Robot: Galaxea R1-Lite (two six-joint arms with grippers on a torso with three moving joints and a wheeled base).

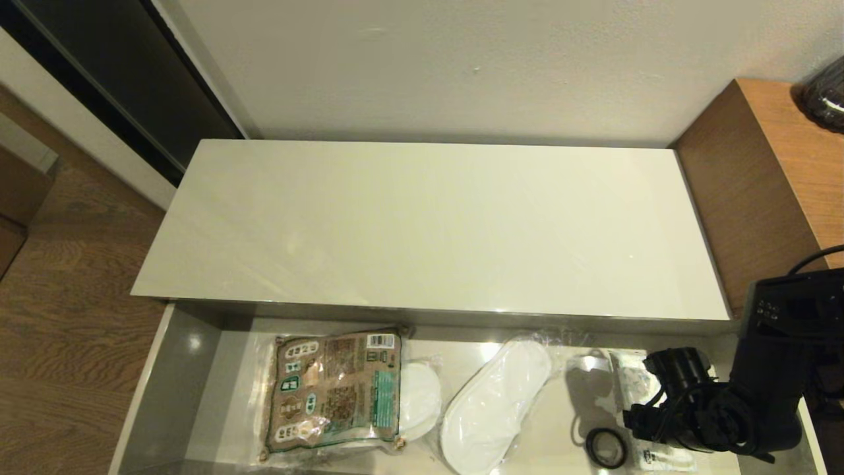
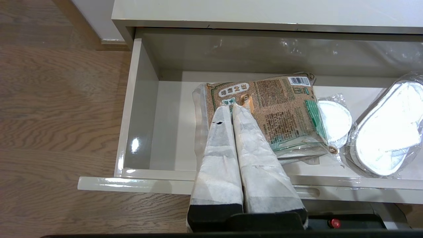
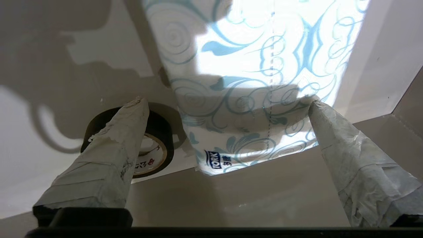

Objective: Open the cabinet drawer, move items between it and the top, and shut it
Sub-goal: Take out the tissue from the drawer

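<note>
The cabinet drawer stands pulled out below the bare cream-white top. In it lie the brown-and-green packet, the dark tape ring and the blue-patterned tissue pack. My right gripper is down in the drawer's right end, open, its fingers straddling the near end of the tissue pack. One finger overlaps the tape ring. My left gripper is shut and empty, held above the drawer's front panel with its tips over the packet. It is outside the head view.
Plastic-wrapped white slippers lie mid-drawer, and a round white wrapped piece sticks out from under the packet. A taller brown wooden unit flanks the right side, with a dark object on it. Wood floor lies to the left.
</note>
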